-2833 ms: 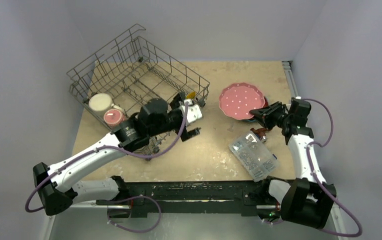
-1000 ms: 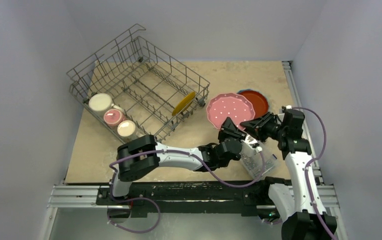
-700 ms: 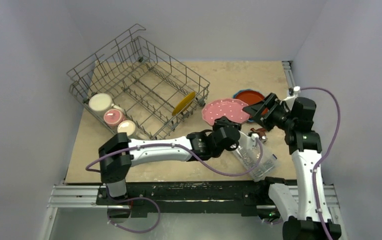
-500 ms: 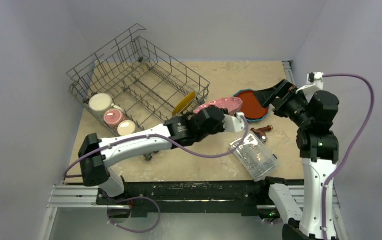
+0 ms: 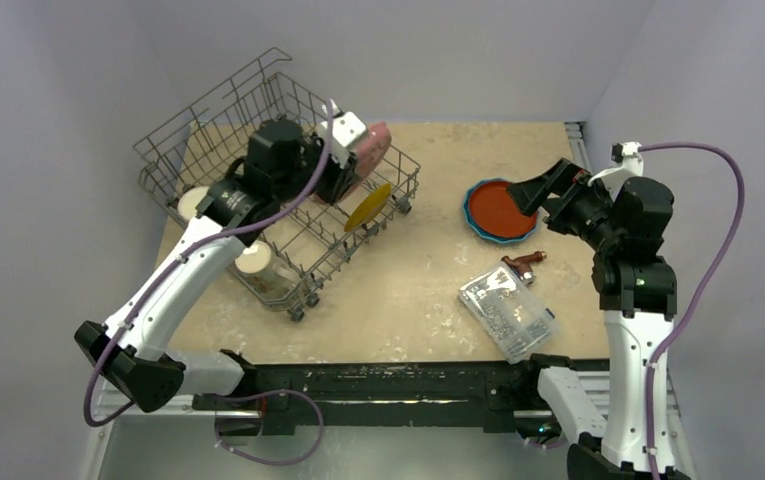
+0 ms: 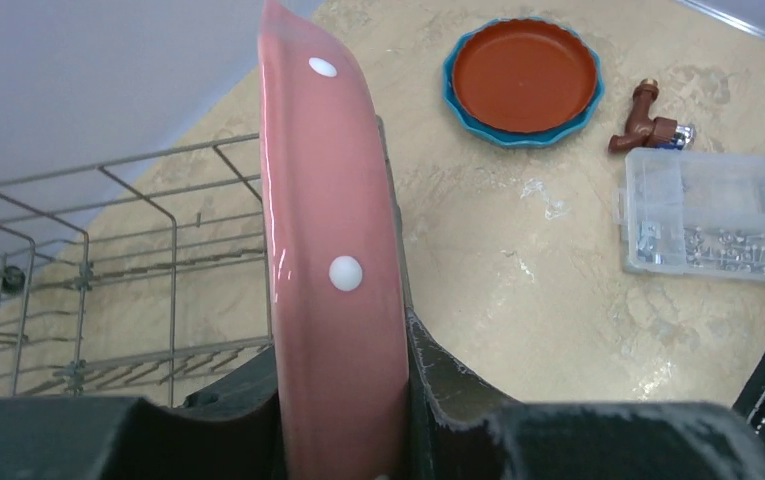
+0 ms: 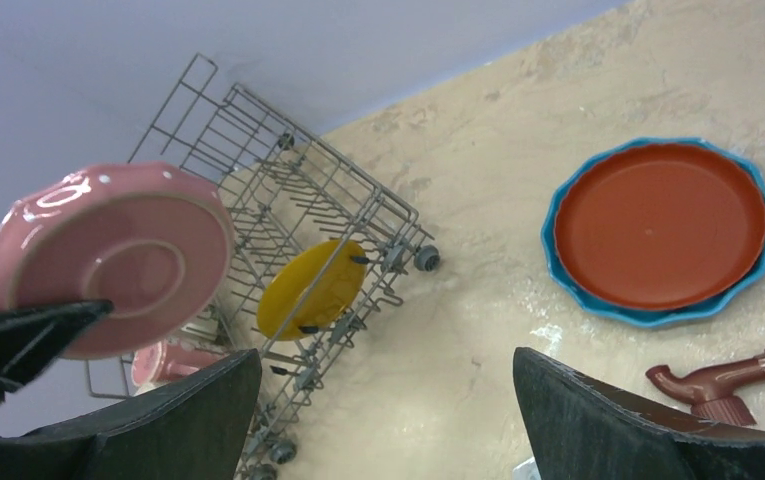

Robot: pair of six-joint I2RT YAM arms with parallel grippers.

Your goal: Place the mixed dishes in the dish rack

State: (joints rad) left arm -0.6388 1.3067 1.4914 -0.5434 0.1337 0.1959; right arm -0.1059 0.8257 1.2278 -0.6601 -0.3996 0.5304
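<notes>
Clamping upright pink plate [image 6: 328,200], left claw [image 6: 338,360], over rack [image 5: 218,140]

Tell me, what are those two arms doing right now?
Left gripper shut on pink plate, edge-up over rack. Right gripper open, empty, near red plate. Yellow plate already racked close by.

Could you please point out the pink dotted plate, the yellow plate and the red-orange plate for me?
pink dotted plate [image 6: 333,200]: left wrist view, on its rim.
yellow plate [image 7: 330,290]: right wrist view, on its face.
red-orange plate [image 5: 498,208]: top external view, on its centre.
</notes>
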